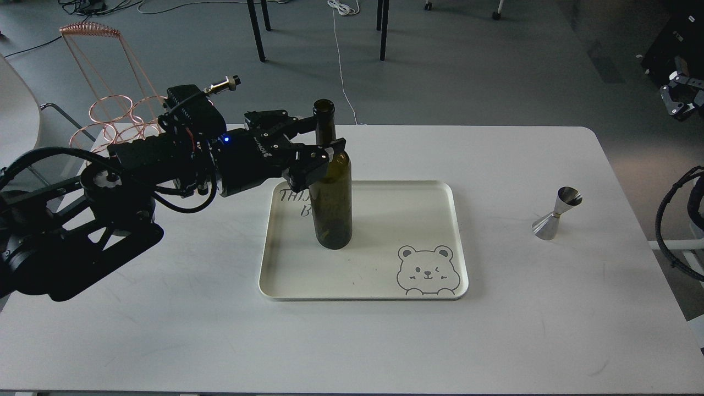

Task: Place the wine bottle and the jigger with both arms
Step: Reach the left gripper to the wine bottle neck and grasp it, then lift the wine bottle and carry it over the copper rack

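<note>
Wine bottle (332, 192) upright on tray (445, 198), left gripper (324, 140) fingers straddling neck, pinch or gap unclear. Sideways retreat risks tipping; jigger (556, 214) far right.

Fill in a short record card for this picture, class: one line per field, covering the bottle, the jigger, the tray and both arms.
wine bottle: upright on the tray
tray: cream, bear drawing in its near right corner, mid-table
jigger: upright on the bare table, right of the tray, not on it
left gripper: around the bottle at its neck and shoulder, one finger either side
right gripper: at the right edge of the view, above the floor beyond the table, holding nothing
table: white
copper wire rack: far left corner
</note>
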### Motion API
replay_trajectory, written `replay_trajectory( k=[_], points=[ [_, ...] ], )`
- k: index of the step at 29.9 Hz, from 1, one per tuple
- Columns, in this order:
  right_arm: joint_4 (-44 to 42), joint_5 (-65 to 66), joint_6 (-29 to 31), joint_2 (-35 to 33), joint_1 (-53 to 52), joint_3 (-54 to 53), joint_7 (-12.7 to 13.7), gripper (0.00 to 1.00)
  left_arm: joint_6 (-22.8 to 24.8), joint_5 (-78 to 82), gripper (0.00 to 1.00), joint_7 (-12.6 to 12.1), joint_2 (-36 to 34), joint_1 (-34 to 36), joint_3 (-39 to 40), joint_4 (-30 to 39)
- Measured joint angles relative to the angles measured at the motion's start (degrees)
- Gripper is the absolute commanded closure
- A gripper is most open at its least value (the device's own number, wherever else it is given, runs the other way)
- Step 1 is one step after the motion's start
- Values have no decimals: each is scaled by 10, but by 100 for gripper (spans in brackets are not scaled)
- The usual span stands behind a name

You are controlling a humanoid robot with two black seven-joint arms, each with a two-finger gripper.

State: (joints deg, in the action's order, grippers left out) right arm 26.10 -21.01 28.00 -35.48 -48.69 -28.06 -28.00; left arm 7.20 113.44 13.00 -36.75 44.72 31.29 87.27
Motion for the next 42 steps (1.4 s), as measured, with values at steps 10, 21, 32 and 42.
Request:
replay_trajectory(
  k=[10, 21, 32, 42],
  points=[
    [0, 0, 0, 1, 0, 3, 0, 1, -23, -5, 82, 0, -7, 4, 8, 8],
    [0, 1, 0, -2, 0, 4, 0, 1, -19, -101, 84, 5, -130, 55, 51, 41],
    [1, 2, 0, 1, -2, 4, 0, 1, -6, -123, 87, 53, -253, 85, 47, -65],
    [1, 5, 0, 1, -6, 8, 0, 1, -5, -120, 87, 83, -236, 100, 46, -186]
  ],
)
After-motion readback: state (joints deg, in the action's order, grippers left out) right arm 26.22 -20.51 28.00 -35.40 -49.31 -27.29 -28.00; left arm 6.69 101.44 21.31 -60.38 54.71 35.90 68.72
